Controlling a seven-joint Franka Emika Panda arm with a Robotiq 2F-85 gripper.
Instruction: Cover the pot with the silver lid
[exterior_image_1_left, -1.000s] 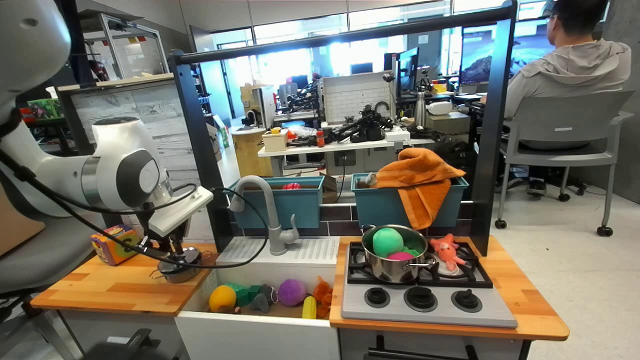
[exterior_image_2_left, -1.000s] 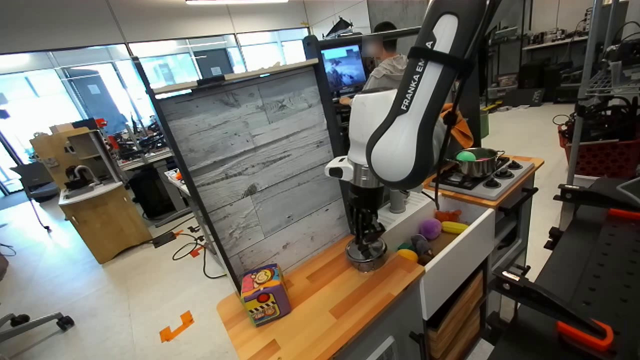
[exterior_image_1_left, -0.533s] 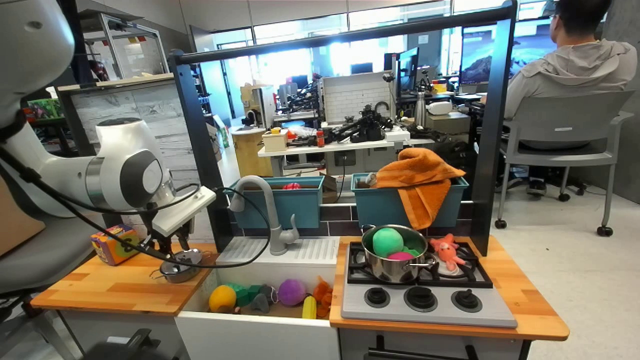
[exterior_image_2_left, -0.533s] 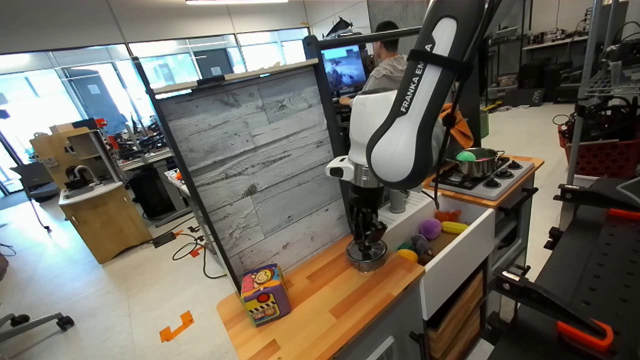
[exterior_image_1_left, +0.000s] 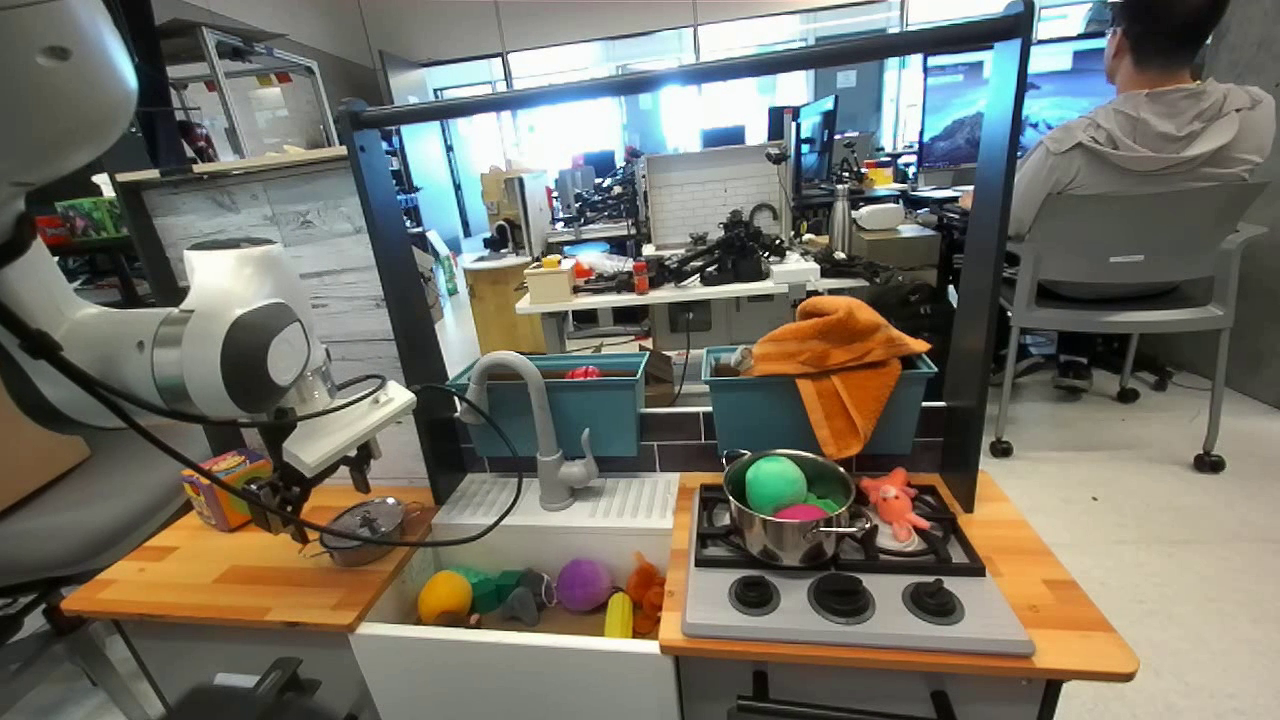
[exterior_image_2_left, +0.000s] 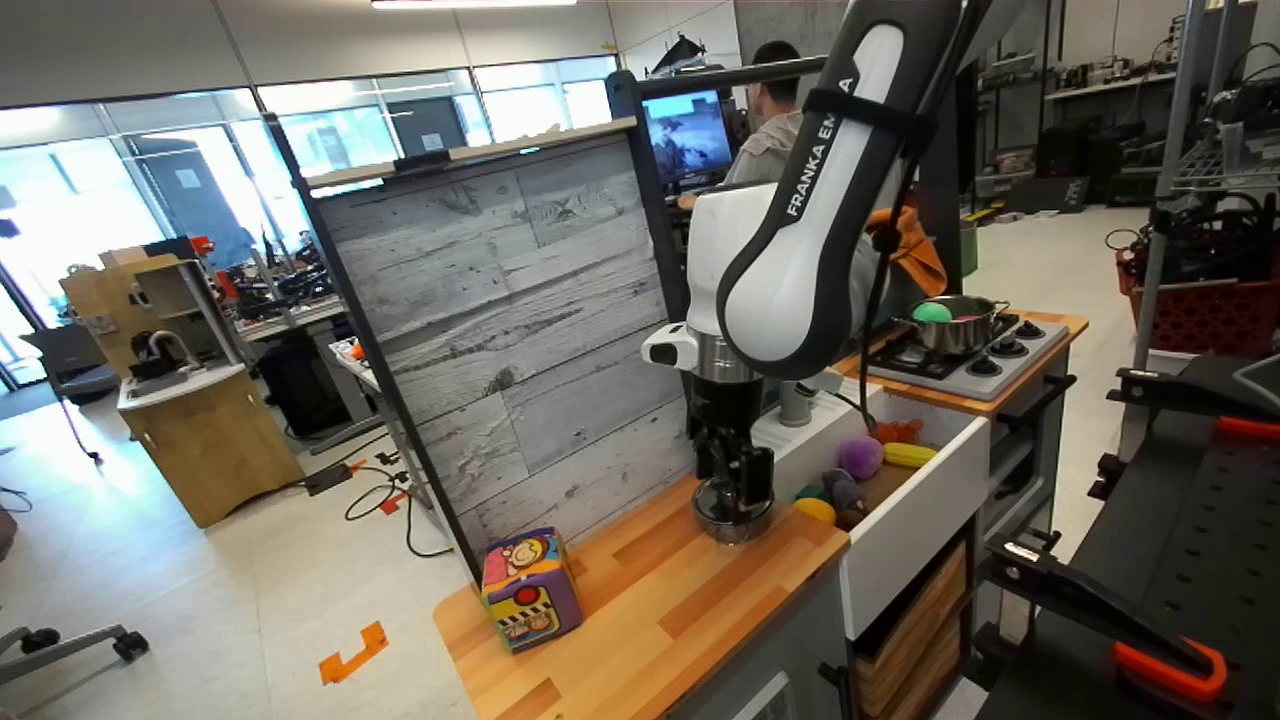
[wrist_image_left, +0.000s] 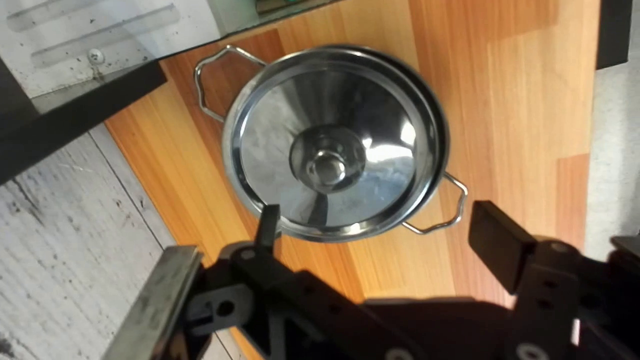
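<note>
The silver lid (wrist_image_left: 270, 145) lies on top of the pot (exterior_image_1_left: 350, 555), its round knob facing up. In the wrist view a dark crescent shows between lid and pot rim at the upper right. Two wire handles stick out from the pot, which stands on the wooden counter. My gripper (wrist_image_left: 377, 220) is open wide, with nothing between its fingers. The left fingertip overlaps the lid's lower edge in the wrist view; whether it touches cannot be told. In an exterior view my gripper (exterior_image_2_left: 742, 495) hides part of the lid.
A colourful soft cube (exterior_image_2_left: 530, 590) sits on the same counter. Beside the counter is a sink basin (exterior_image_1_left: 510, 645) holding several toys, with a grey faucet (exterior_image_1_left: 545, 430) behind. A larger pot (exterior_image_1_left: 780, 540) with a green ball stands on the stove. A dark frame post (exterior_image_1_left: 395, 290) rises behind.
My gripper has opened, let go of the lid's knob and shifted to the left in an exterior view. The lid and pot have stayed in place.
</note>
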